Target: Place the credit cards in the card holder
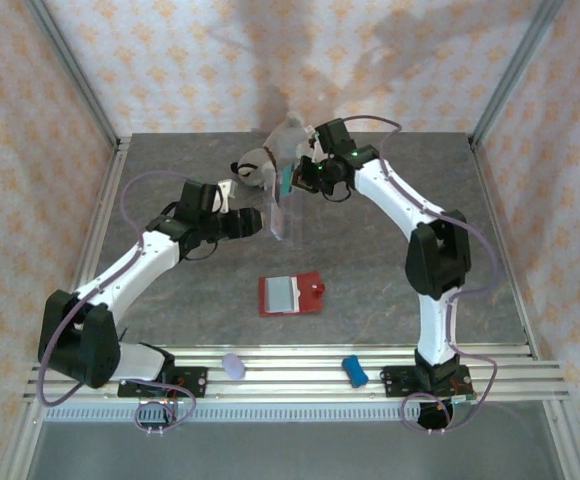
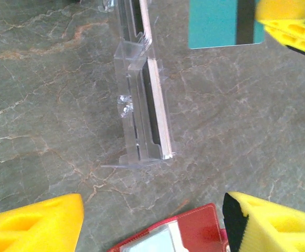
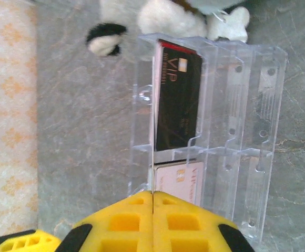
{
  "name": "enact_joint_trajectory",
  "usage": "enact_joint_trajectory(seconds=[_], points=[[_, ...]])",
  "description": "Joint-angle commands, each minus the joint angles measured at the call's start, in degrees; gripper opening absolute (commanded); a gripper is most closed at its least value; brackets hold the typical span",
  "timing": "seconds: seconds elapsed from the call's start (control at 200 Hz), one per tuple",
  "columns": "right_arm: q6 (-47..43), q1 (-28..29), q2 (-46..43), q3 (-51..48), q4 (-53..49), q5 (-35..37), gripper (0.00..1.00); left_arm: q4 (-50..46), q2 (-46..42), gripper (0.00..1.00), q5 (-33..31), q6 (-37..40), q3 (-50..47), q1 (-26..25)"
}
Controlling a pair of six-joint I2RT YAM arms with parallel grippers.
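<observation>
Right gripper (image 3: 152,198): 2 yellow fingers pressed flat together and pinching the teal card (image 2: 221,23) along its black-stripe side. The card hangs clear of the table (image 1: 370,250). From above it reads as a narrow strip standing on edge, not lying flat. The top of it is cut off in the left wrist view, so I cannot tell its long axis for sure. Just beside the card, on the left, the clear case (image 1: 282,215) stands upright on the table toward the middle of the far edge, with 1 black card (image 3: 176,100) and 1 pale card (image 3: 181,178) in its slots. The card holder (image 1: 292,294) lies flat and open at the table's middle, well apart from the right gripper and toward the near edge, nearer than the case. Its long side runs parallel to that edge, with the pale pocket on the left and the tab on the right. Which way the pocket mouth faces I cannot tell. Left gripper (image 2: 153,210): fingers wide and empty, hovering just left of the case, with the holder well off toward the near edge. It is the nearer arm, but the card is with the right. Judgement: the move turns on carrying the card toward the near edge and tipping it to line up with the pocket.
</observation>
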Motion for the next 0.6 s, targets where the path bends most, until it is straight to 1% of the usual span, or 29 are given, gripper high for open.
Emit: enact_joint_trajectory(seconds=[0.0, 0.105, 0.225, 0.31, 0.375, 0.396, 0.466, 0.596], points=[[-3.83, 0.04, -6.43, -4.95, -2.21, -0.26, 0.00, -3.39, -3.96, 0.72, 1.53, -1.63, -1.90, 0.25], [-5.15, 0.00, -12.27, -13.82, 0.06, -4.25, 0.00, -4.37, -6.95, 0.72, 4.62, -2.65, -5.31, -0.32], [-7.20, 0.00, -19.42, -26.16, 2.79, -10.19, 0.00, -7.20, -9.53, 0.72, 6.17, -3.14, -8.74, -2.04], [-7.86, 0.00, -23.31, -34.83, 5.34, -16.39, 0.00, -7.18, -11.37, 0.72, 6.46, -4.77, -11.99, -3.88], [-7.37, 0.00, -25.33, -41.23, 8.09, -20.93, 0.00, -4.45, -12.38, 0.72, 7.20, -6.39, -15.60, -5.52], [-7.26, 0.00, -25.87, -43.09, 9.10, -21.84, 0.00, -3.18, -12.50, 0.71, 7.49, -8.56, -16.76, -5.99], [-7.08, 0.00, -27.20, -48.68, 11.89, -24.52, 0.00, 2.45, -12.46, 0.70, 8.75, -12.00, -20.77, -7.40], [-6.48, 0.18, -27.48, -55.23, 16.83, -28.75, 0.00, 9.42, -9.67, 0.69, 8.86, -15.03, -24.34, -9.56]])
